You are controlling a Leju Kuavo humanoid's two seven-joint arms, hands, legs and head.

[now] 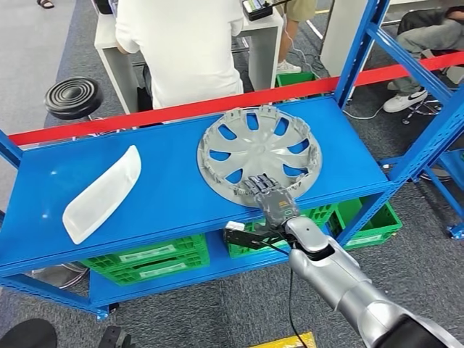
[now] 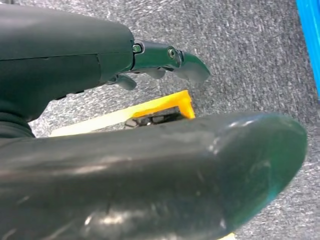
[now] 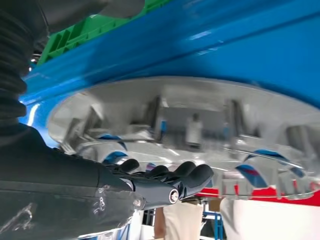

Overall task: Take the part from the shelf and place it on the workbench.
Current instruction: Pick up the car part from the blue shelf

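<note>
Now — hubcap flat, hollow side up | right hand fingers on rim — grip unclear

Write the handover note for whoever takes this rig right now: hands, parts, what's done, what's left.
Right hand: reached onto the near rim of the grey hubcap, fingers lying over its edge; a firm grip cannot be confirmed.
Left hand: hanging over the grey carpet, holding nothing, fingers apart.
Parts: the hubcap lies flat on the blue shelf, right of centre; a white curved trim piece lies on the shelf's left side.
Done: reach to the hubcap.
Left: secure the grip, lift it off the shelf, carry it to the workbench, set it down.
</note>
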